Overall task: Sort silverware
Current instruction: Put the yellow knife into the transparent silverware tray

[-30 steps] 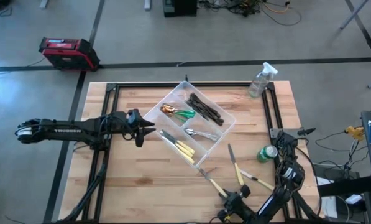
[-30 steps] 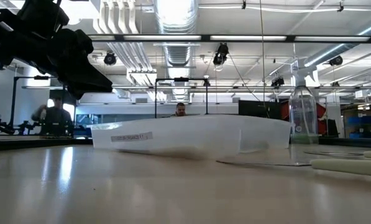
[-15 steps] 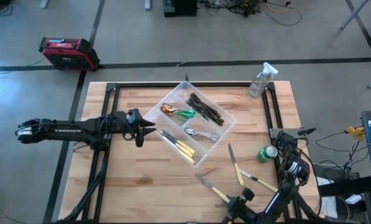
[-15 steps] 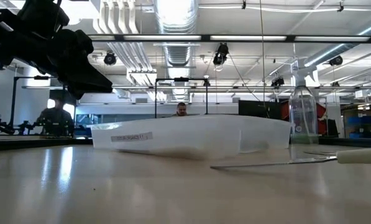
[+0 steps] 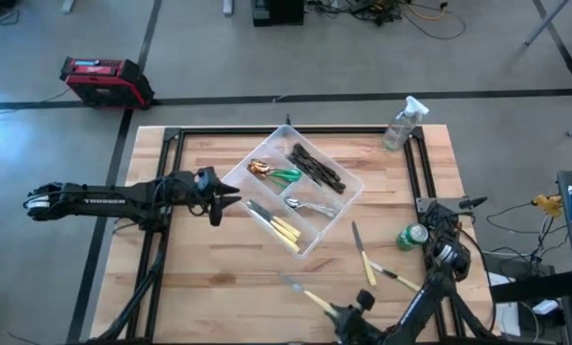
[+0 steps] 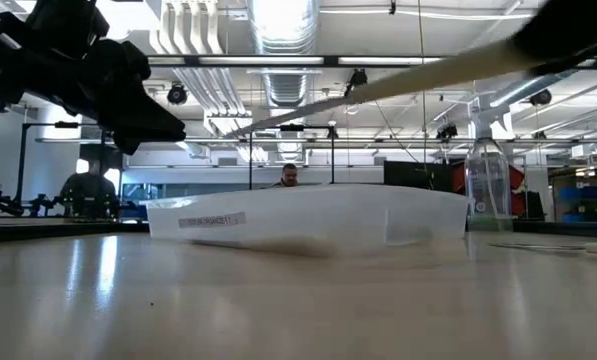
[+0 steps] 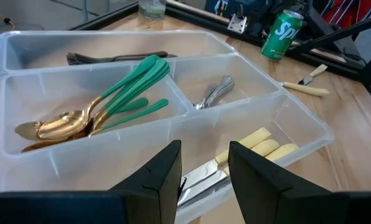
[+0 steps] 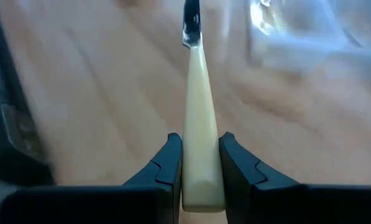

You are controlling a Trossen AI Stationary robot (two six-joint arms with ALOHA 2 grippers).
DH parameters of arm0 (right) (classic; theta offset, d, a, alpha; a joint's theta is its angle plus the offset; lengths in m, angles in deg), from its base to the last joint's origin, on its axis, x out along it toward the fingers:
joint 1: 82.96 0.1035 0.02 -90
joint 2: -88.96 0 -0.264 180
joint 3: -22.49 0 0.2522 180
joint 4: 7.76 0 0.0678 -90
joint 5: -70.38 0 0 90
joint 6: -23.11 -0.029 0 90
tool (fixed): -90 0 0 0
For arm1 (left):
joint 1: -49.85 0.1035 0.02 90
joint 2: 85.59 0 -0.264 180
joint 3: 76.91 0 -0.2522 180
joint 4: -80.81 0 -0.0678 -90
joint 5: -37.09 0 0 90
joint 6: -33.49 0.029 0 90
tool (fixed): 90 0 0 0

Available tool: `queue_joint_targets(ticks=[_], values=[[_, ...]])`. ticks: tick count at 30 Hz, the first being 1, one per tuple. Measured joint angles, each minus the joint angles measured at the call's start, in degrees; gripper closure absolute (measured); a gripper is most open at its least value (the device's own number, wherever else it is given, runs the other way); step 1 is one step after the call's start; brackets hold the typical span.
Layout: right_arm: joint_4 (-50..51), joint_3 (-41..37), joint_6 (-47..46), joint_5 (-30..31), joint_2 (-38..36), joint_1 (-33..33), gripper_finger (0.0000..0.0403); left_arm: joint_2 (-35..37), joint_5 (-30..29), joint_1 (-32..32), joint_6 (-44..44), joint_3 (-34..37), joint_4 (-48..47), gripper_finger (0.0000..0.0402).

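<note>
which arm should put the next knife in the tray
Right: its gripper already clamps a cream-handled knife lifted off the table. The left gripper hangs open beside the tray, holding nothing.

One camera hangs above and looks straight down on the whole wooden table (image 5: 218, 278). Another sits at table height and faces level into the room. Each wrist camera looks closely past its own fingers. The clear tray (image 5: 309, 244), at 12 o'clock from table centre, appears in the high, low and left wrist views.

Bare wood below the tray (image 5: 348, 202); two knives (image 5: 365, 259) and can (image 5: 410, 236) rightward
</note>
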Motion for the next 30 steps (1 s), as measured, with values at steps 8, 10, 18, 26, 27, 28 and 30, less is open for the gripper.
queue_joint_targets(ticks=[8,10,18,26,27,28,30], values=[[5.2,1.0,9.5,0.4,-0.1,-11.9,0.0348,0.1,0.3,0.0,0.8,0.0,1.2,0.0283],[4.1,1.3,14.1,0.4,-0.2,-15.0,0.0348,0.4,0.5,0.0,0.9,0.0,1.2,0.0283],[-2.2,1.4,35.7,0.0,-0.3,-27.9,0.0348,1.7,1.0,0.0,2.2,0.0,1.2,0.0283],[-9.7,1.2,51.1,-13.5,-0.3,-34.2,0.0341,1.9,3.5,0.0,2.2,0.0,0.5,0.0283],[-9.7,1.2,51.5,-14.3,-0.3,-34.2,0.0333,1.9,3.5,0.0,2.2,0.0,0.1,0.0283],[-9.6,1.2,51.8,-14.9,-0.3,-34.1,0.0325,1.9,3.5,0.0,2.3,0.0,-0.3,0.0283],[-9.6,1.2,51.4,-16.8,-0.3,-34.0,0.0311,1.9,3.5,0.0,2.7,0.0,-0.3,0.0283]])
